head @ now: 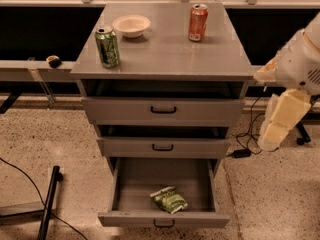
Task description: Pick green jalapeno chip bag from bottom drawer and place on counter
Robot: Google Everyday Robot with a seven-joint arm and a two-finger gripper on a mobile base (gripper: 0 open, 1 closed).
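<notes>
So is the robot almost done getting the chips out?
Not yet. Done: the bottom drawer is open. In hand: the gripper hangs off at the right, well away from the green jalapeno chip bag. Left: grab the bag lying in the drawer and put it on the counter.
</notes>
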